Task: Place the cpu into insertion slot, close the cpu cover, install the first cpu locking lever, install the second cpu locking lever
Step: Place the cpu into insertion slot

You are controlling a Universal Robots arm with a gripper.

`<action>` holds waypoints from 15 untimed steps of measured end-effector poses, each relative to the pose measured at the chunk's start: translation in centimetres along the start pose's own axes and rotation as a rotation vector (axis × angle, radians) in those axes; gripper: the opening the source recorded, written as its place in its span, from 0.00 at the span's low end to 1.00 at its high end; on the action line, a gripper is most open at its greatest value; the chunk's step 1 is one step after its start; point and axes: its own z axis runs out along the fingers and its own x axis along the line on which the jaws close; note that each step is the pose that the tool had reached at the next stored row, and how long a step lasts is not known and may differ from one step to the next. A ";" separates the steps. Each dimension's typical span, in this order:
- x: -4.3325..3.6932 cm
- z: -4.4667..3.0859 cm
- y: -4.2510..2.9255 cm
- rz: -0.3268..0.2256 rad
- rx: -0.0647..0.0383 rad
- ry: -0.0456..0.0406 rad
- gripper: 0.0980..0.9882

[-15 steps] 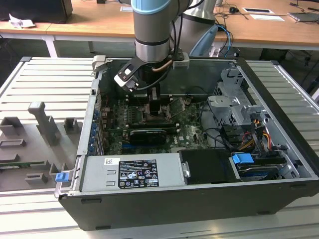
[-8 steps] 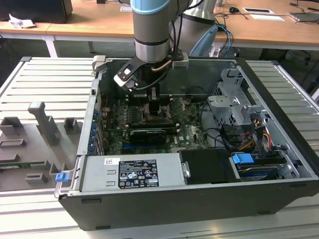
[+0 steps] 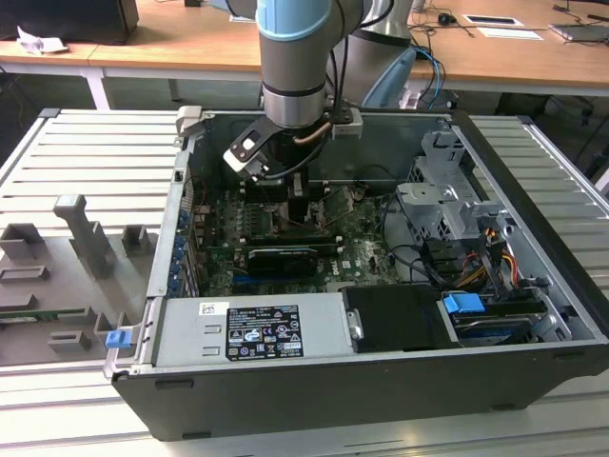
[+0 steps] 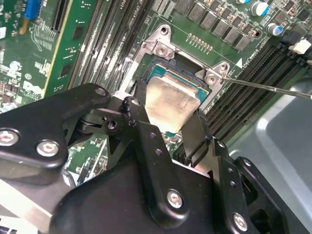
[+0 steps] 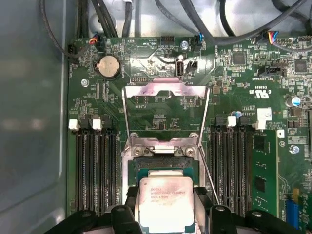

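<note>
Gripper (image 5: 165, 197) pinching chip (image 5: 165, 207) by two opposite edges, fingers (image 4: 197, 134) pressed on its sides. Chip hangs just over the near edge of the socket (image 5: 165, 163) and looks not seated yet. Cover (image 5: 165, 90) is open, lying back beyond the fingertips. Thin lever (image 4: 263, 85) unlatched, off to one side of gripper. Step one underway; cover and both levers left. Memory slots (image 5: 95, 170) flank the gripper. Open computer case (image 3: 314, 405) holds board (image 3: 366, 252), power supply (image 3: 252, 328), drive cage (image 3: 447, 205).
</note>
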 end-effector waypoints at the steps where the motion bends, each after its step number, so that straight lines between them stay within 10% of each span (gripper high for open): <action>1: 0.03 0.21 -0.02 0.011 0.000 -0.0006 0.49; 15: 0.09 1.15 0.14 0.023 0.000 -0.0018 0.49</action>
